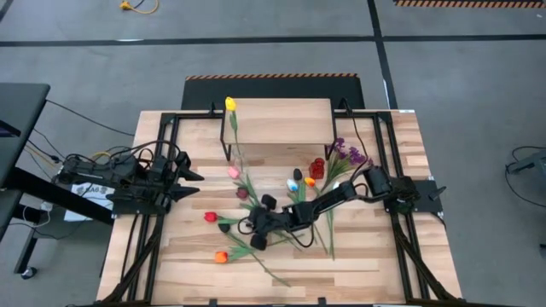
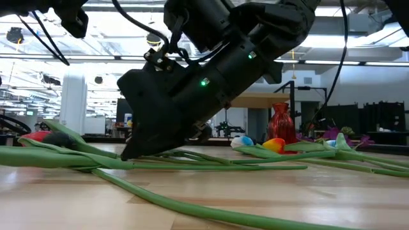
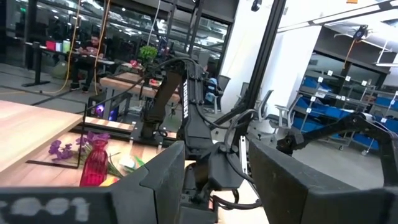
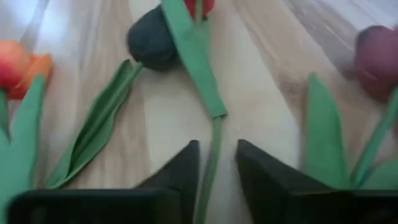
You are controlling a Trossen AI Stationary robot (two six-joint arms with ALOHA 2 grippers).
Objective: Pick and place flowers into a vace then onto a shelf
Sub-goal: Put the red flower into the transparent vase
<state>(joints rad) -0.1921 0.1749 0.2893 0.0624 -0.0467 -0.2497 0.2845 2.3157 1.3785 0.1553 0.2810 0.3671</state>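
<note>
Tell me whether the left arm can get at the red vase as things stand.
Probably not easily. The left gripper waits at the table's left edge, while the red vase stands right of centre. The right arm stretches across beside it, its gripper low over a green stem, and flowers lie between.

Beyond the wood-plank table (image 1: 375, 260), a black mat (image 1: 273, 89) is laid on the grey floor, with a black desk (image 1: 17, 111) off to its side.
</note>
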